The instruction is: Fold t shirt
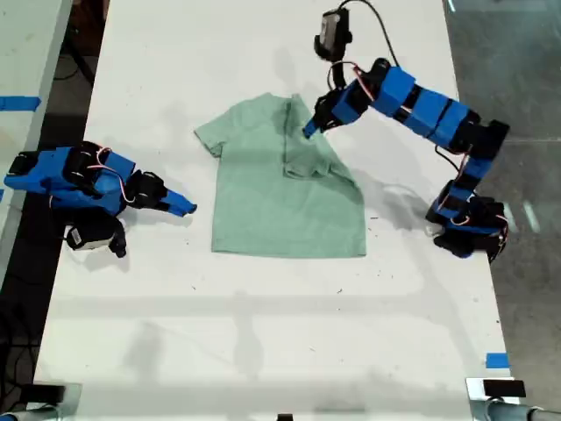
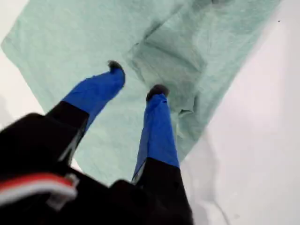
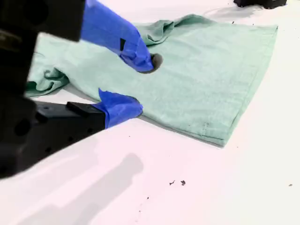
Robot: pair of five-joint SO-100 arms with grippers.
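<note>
The pale mint-green t shirt (image 1: pixel 280 197) lies flat in the middle of the white table (image 1: pixel 263 333). Its sleeve toward the exterior view's right is folded in over the chest (image 1: pixel 308 160), while the other sleeve (image 1: pixel 210 136) lies spread out. My first gripper (image 1: pixel 310 130) hovers over the folded sleeve near the collar. In the first wrist view it (image 2: pixel 136 77) is open, with only cloth (image 2: pixel 187 56) below. My second gripper (image 1: pixel 188 209) rests low on the table, just off the shirt's edge at the exterior view's left. It (image 3: pixel 140 86) is open and empty, with the shirt (image 3: pixel 211 84) lying beyond it.
The first arm's base (image 1: pixel 469 228) stands at the table's edge on the exterior view's right, the second arm's body (image 1: pixel 79 180) on the left. A blue tape mark (image 1: pixel 497 360) sits near the front corner on the exterior view's right. Another table (image 1: pixel 22 53) adjoins on the left.
</note>
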